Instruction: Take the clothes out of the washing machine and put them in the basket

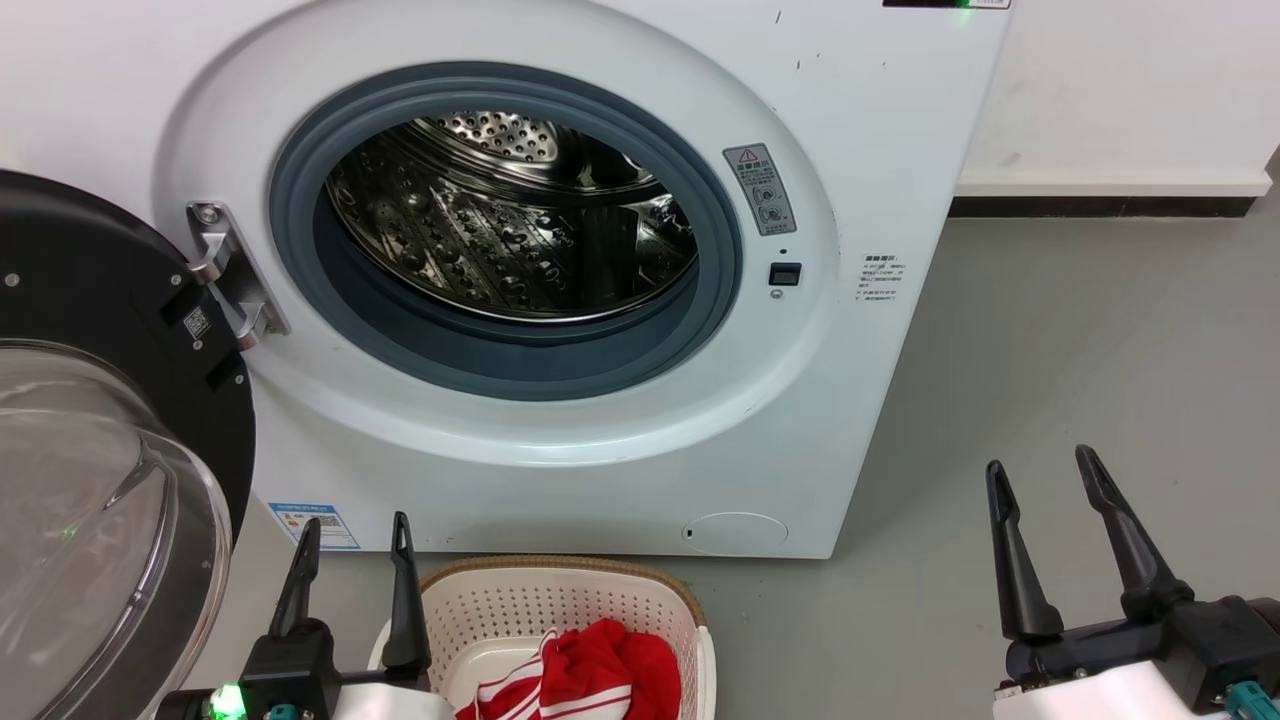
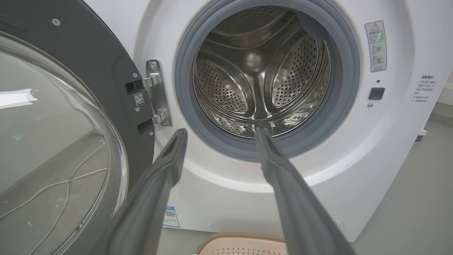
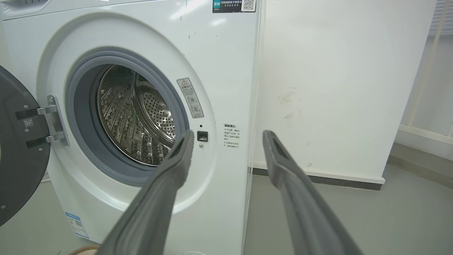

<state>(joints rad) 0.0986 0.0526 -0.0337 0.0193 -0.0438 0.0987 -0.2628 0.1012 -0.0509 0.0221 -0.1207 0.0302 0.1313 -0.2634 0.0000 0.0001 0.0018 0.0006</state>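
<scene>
1. Clothes (image 1: 590,675), a heap of red fabric with a white-striped piece on its left side, lie inside the basket (image 1: 560,600), toward its near right corner. The near part of the heap is cut off by the bottom of the head view.
2. That cream basket with a brown rim stands on the grey floor (image 1: 1100,350), just before the bottom front edge of the washing machine (image 1: 870,120) and below its porthole.
3. At the machine's left edge, the door (image 1: 100,480) hangs swung wide open on its hinge (image 1: 235,285). The steel drum (image 1: 510,230) shows bare perforated metal with no fabric visible, though the grey rim (image 1: 720,300) hides its lowest front part from the head view.
4. Beside the basket's left edge, the left gripper (image 1: 356,520) has its fingers spread apart and holds nothing, pointing toward the porthole. Well apart to the right, over bare floor, the right gripper (image 1: 1040,458) is likewise spread and empty.
5. Judging from this, the unloading looks done and only a check is left. To do it well, look low into the drum behind the grey rim for any small item. Keep the left fingers away from the door glass and hinge, and pull the arms back without nudging the basket's rim or snagging the fabric.
</scene>
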